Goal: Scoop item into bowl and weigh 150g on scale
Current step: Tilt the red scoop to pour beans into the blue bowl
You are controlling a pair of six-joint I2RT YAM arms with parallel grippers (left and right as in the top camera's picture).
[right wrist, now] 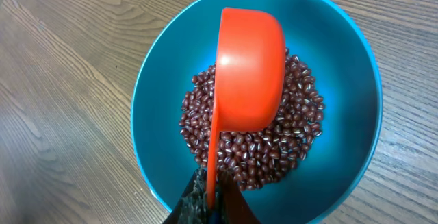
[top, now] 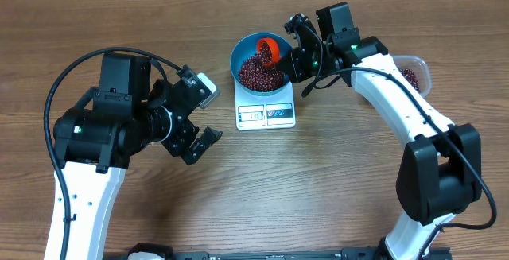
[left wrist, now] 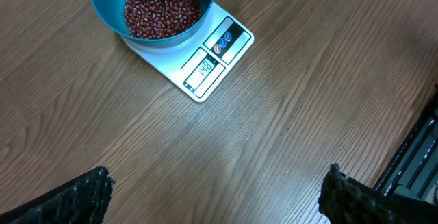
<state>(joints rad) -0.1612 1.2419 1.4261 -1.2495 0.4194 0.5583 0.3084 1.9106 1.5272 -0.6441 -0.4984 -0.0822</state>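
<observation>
- Nearest the robot, on the left, the left gripper [left wrist: 215, 191] hovers over the brown wood-grain table [left wrist: 308, 114]. Its jaws are spread wide with nothing between them, and it is left of the scale without touching it.
- Farther in, at the centre, the flat white square kitchen scale [left wrist: 205, 63] rests on the table with its display strip on the near edge. The digits are too small to read with confidence.
- On the far part of the scale stands the round deep bright blue bowl [right wrist: 356, 101], overhanging the platform. The small dark red-brown beans [right wrist: 280, 148] lie as a loose heap in its bottom.
- Above that heap, the right gripper [right wrist: 209, 207] is clamped on the handle of the orange-red plastic scoop [right wrist: 250, 66]. The scoop is tipped on its side; contact with the beans cannot be determined.
- At the far right, the clear rectangular plastic tub [top: 425, 67] holds more beans.
- Hazard: scoop contact with the bowl or heap would load the platform and falsify the reading.
- Hazard: a full scoop added near target would likely overshoot.
- Hazard: a nudge on the rim could shift the overhanging bowl or spill beans.
</observation>
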